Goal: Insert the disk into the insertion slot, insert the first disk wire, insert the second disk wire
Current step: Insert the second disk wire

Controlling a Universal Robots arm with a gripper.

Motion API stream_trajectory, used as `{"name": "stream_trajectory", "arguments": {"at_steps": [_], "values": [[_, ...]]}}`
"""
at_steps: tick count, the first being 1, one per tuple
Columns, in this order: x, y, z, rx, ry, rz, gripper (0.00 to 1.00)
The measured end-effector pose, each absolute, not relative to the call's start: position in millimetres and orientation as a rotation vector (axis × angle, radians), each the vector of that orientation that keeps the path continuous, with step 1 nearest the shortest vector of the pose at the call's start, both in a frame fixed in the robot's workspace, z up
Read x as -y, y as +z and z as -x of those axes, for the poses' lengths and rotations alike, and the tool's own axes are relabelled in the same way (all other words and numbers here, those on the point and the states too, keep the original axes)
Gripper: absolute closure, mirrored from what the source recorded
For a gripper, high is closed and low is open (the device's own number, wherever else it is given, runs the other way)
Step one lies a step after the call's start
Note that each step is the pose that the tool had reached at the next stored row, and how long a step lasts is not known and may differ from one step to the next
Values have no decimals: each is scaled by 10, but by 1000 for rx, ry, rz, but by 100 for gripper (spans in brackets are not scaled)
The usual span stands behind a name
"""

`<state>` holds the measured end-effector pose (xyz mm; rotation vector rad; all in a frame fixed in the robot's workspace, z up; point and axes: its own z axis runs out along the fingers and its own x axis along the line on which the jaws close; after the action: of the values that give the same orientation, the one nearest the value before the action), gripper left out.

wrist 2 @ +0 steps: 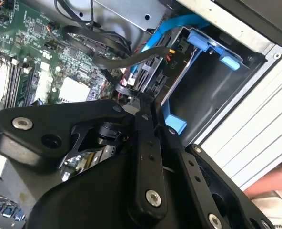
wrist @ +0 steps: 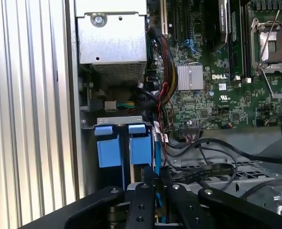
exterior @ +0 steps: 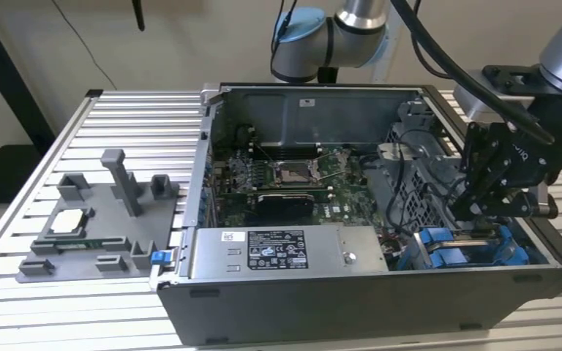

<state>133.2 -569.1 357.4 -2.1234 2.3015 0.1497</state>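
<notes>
We see the gripper [exterior: 484, 212] closed on a black connector just at twelve o'clock of the disk [exterior: 456, 245], whose bright blue carrier sits in the grey insertion slot [exterior: 530, 252].

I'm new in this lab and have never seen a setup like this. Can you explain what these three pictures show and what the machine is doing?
A robot arm is working inside an open computer case that lies on a slatted metal table. The exterior view comes from a camera standing off the arm. Both wrist views come from cameras riding on the arm near its wrist, so the black links of its pincer fill their foreground. The pincer reaches down at the drive bay with blue plastic fittings, in the case's corner on the exterior view's right, pinching a dark cable connector. Beside the case stands a grey parts holder. Inside you see the green motherboard.
</notes>
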Motion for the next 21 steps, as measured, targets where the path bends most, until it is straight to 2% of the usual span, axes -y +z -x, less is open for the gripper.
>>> {"name": "stream_trajectory", "arguments": {"at_steps": [12,21], "values": [[5749,3557,-1339,-2298,144,2121,100],[5768,3508,-1339,-2273,93,2101,100]]}}
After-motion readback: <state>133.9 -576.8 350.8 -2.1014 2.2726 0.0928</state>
